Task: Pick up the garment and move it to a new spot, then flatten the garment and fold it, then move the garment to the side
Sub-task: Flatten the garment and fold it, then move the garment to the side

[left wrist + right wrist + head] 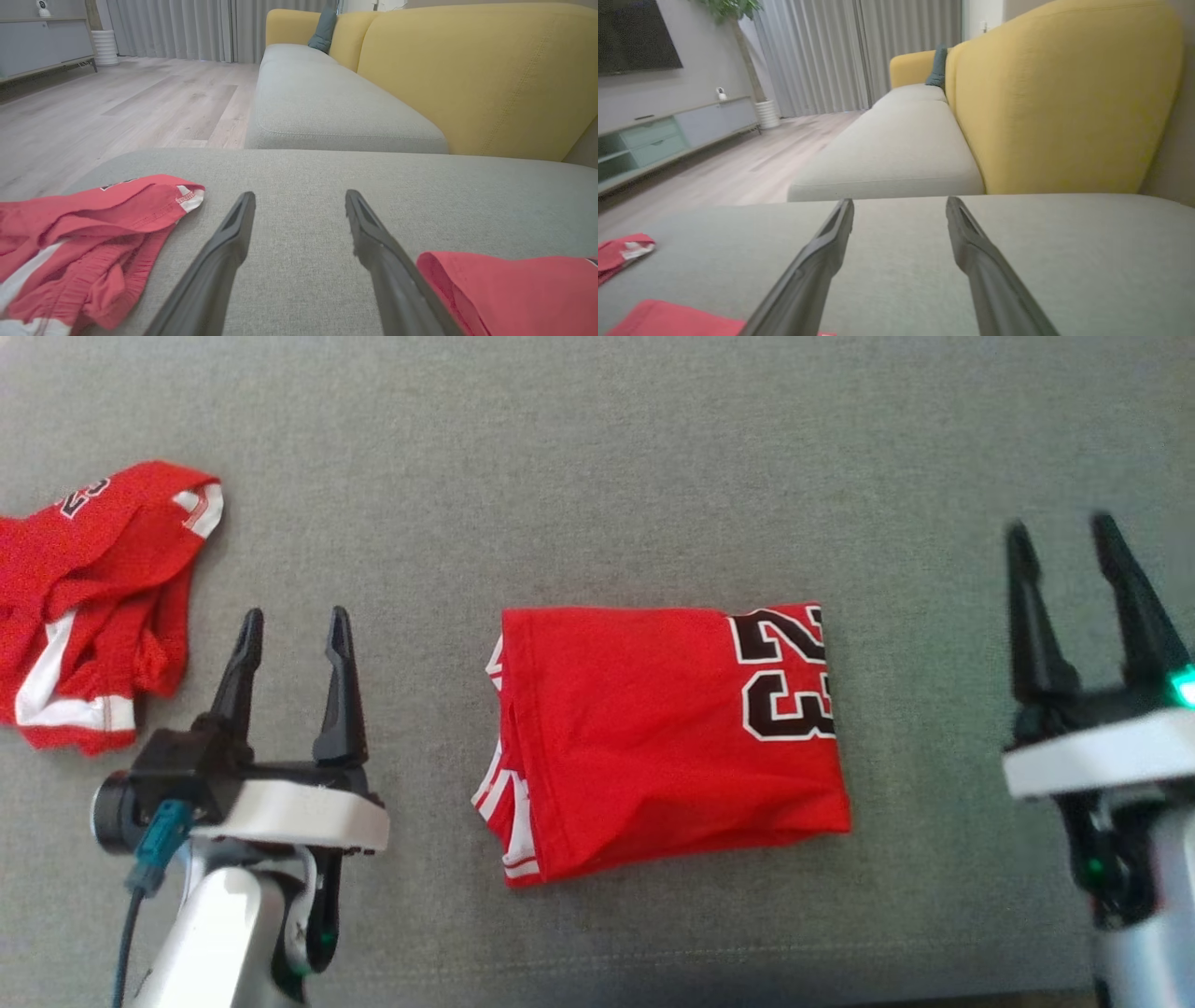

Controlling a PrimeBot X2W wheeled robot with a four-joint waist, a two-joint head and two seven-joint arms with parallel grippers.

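The folded red jersey (667, 737), printed with a black, white-edged number 23, lay flat on the grey woven fabric seat (597, 448). It sat near the middle of the head view, between the two grippers and touching neither. Its number was at the end nearer the robot's right, and its white-striped hems were stacked along the opposite edge.

The left gripper (295, 616) hovered just left of that striped edge. Its two long dark fingers were spread wide, with bare grey fabric between them and nothing in their grasp. The right gripper (1062, 527) stood well apart from the jersey on the robot's right. Its fingers were likewise spread wide and held nothing.

A crumpled red garment (93, 607) with white bands lay bunched at the far left of the seat, beyond the left gripper and well apart from the folded piece.

In the left wrist view, a corner of the jersey showed at the lower right, beside one finger. Beyond the seat rose a yellow upholstered sofa back (467, 79), with a pale wooden floor (117, 107) and grey curtains (187, 28) behind.
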